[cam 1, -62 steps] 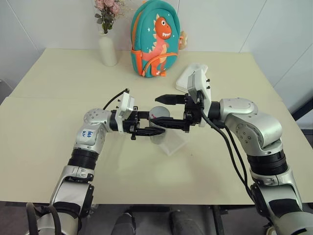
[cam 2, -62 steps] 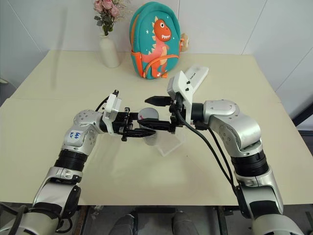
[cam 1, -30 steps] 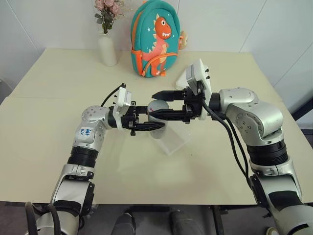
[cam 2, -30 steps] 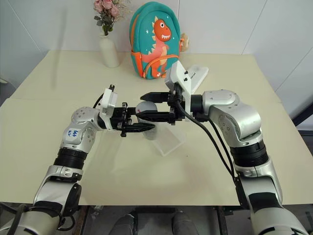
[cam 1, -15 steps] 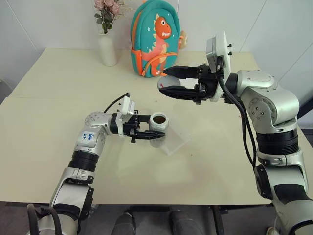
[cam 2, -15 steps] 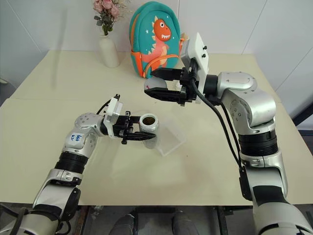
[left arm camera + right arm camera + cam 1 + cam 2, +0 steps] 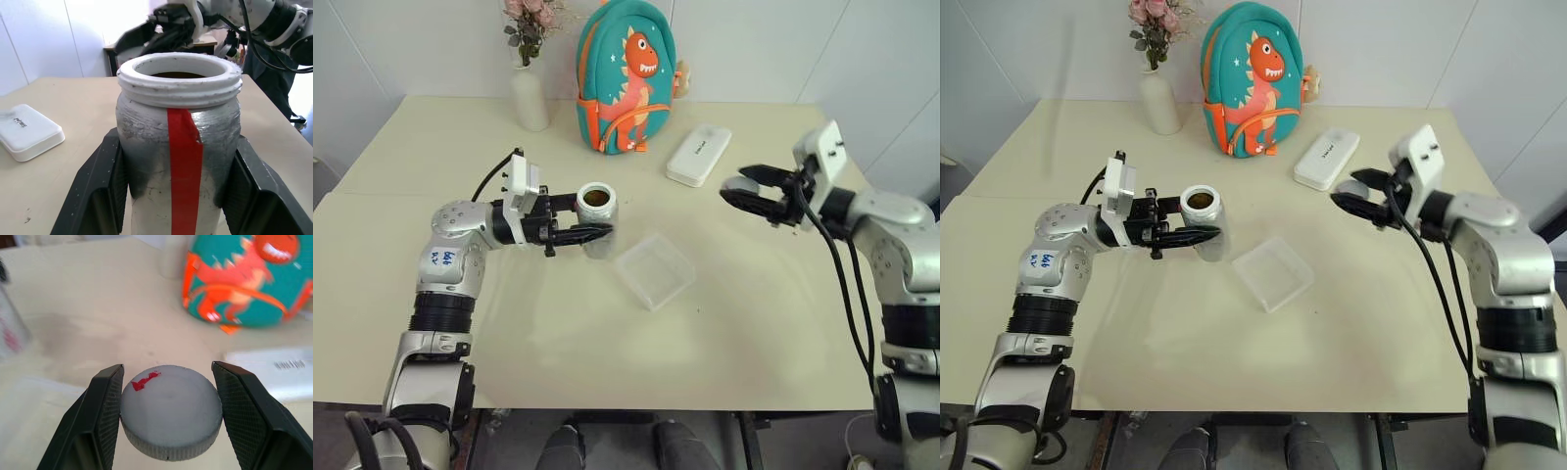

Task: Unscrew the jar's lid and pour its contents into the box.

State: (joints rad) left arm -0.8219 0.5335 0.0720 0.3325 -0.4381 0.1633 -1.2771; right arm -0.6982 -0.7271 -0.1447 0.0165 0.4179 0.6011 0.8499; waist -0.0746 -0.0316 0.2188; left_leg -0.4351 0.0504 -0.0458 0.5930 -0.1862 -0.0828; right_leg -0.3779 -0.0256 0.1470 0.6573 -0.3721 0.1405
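The silver-grey jar [image 7: 597,221] with its red stripe [image 7: 185,161] is upright and off the table, left of the box. My left gripper [image 7: 595,229] is shut on its body, one finger [image 7: 100,191] on each side. The jar's mouth is uncovered and shows brown contents [image 7: 596,197] inside. The grey lid [image 7: 169,407], marked with a red scrap, sits between the jaws of my right gripper [image 7: 732,189], shut on it, out over the right of the table. The transparent box [image 7: 654,271] lies flat and empty on the table between the two grippers.
A white oblong case [image 7: 698,155] lies behind the box, close to my right gripper. A teal dinosaur backpack [image 7: 626,78] and a white vase of flowers [image 7: 530,98] stand at the back edge. The table [image 7: 607,352] in front of the box is bare.
The lid came off the jar. My right gripper lifted it up, then swung it out right and lower. My left gripper moved the open jar left, off the box.
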